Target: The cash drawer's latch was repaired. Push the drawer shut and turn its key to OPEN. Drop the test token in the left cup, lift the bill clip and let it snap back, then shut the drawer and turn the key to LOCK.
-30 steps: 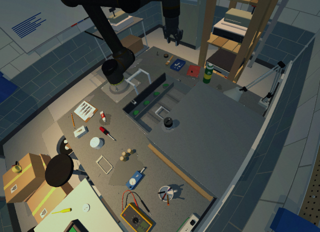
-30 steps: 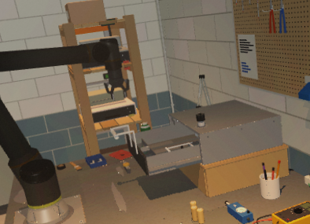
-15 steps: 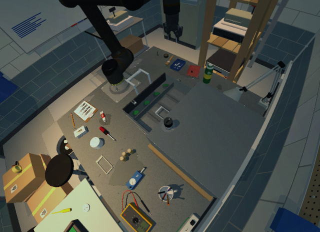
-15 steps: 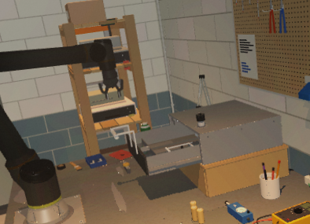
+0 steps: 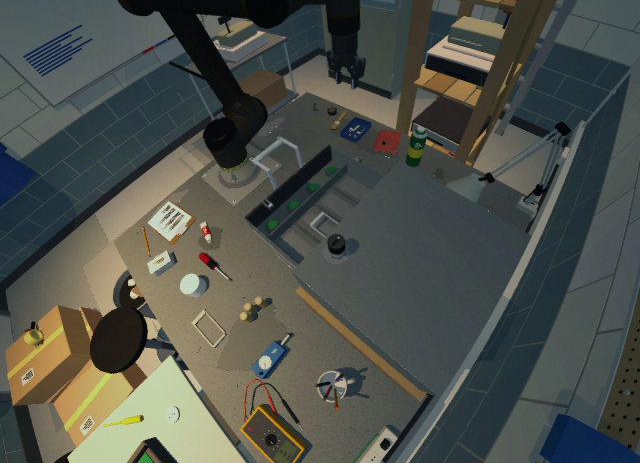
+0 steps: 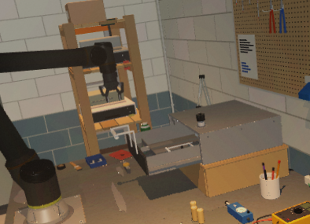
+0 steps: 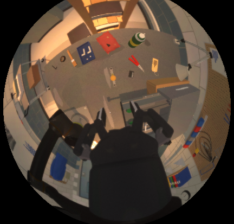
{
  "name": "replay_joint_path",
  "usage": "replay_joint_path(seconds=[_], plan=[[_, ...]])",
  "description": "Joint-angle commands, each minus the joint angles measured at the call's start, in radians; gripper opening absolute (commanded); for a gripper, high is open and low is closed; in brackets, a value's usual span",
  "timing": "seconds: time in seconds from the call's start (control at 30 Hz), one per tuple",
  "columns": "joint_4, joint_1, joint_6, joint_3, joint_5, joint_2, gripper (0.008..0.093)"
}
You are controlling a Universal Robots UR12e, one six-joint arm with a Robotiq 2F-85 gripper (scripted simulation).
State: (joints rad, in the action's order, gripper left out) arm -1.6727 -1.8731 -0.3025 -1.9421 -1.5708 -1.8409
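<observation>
My gripper [image 5: 346, 76] [image 6: 111, 94] [image 7: 118, 111] hangs open and empty high above the bench, to the left of and well above the cash drawer [image 5: 300, 205] [image 6: 169, 148] [image 7: 143, 103], which stands pulled out of the grey cash box [image 5: 413, 262] [image 6: 232, 129]. The drawer has a white handle [image 5: 276, 156] [image 6: 126, 134] on its front, green coin cups [image 5: 292, 205] along the front row and a white bill clip [image 5: 324, 223] [image 6: 181, 147] behind them. The black key knob [image 5: 336, 244] [image 6: 201, 119] stands on the box top near its front edge. A small orange token [image 7: 113, 77] [image 6: 126, 164] lies on the bench in front of the drawer.
The wooden shelf rack [image 5: 475, 60] [image 6: 102, 89] stands close behind my gripper. A blue tray [image 5: 355, 128], red pad [image 5: 386, 140] and green bottle [image 5: 416, 146] lie at the bench's far end. A desk lamp [image 5: 506, 174] leans over the box. Tools, a multimeter [image 5: 271, 437] and a pen cup [image 5: 331, 386] fill the near bench.
</observation>
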Motion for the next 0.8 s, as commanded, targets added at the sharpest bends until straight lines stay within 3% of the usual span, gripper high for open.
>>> replay_joint_path(seconds=[0.0,0.33,0.77], plan=[[-0.007,0.0,0.0,-0.006,0.0,0.001,0.066],[-0.122,0.0,0.0,-0.103,0.0,0.019,0.066],[-0.371,0.0,0.0,-0.271,0.0,0.101,0.066]])
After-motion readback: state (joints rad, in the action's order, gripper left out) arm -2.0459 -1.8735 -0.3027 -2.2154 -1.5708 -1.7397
